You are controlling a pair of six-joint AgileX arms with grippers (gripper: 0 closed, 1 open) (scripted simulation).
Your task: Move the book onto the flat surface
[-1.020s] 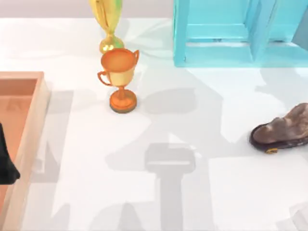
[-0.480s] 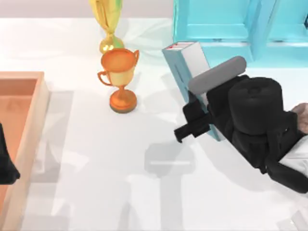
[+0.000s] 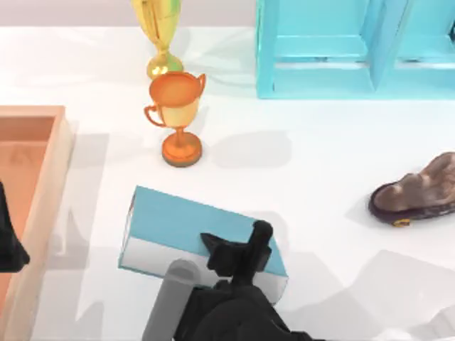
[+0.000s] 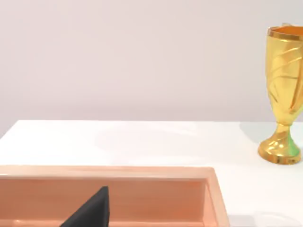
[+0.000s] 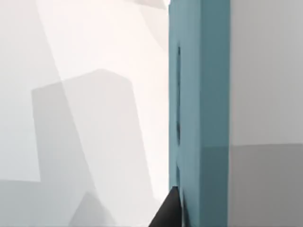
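The scene is bright and evenly lit, with soft rendered light and no dim corners. On the white table (image 3: 334, 163) there are many pale grey shadows with straight edges, overlapping in different directions, so more than one light shines from above. In the top view a soft shadow lies right of the orange trophy (image 3: 178, 117), and a darker one lies beside the book (image 3: 192, 231) in the lower centre. The gold trophy (image 4: 284, 94) carries shiny highlights. In the right wrist view broad grey shadow shapes cross the left half of the frame. Edges look slightly soft everywhere; straight lines stay straight near the borders.
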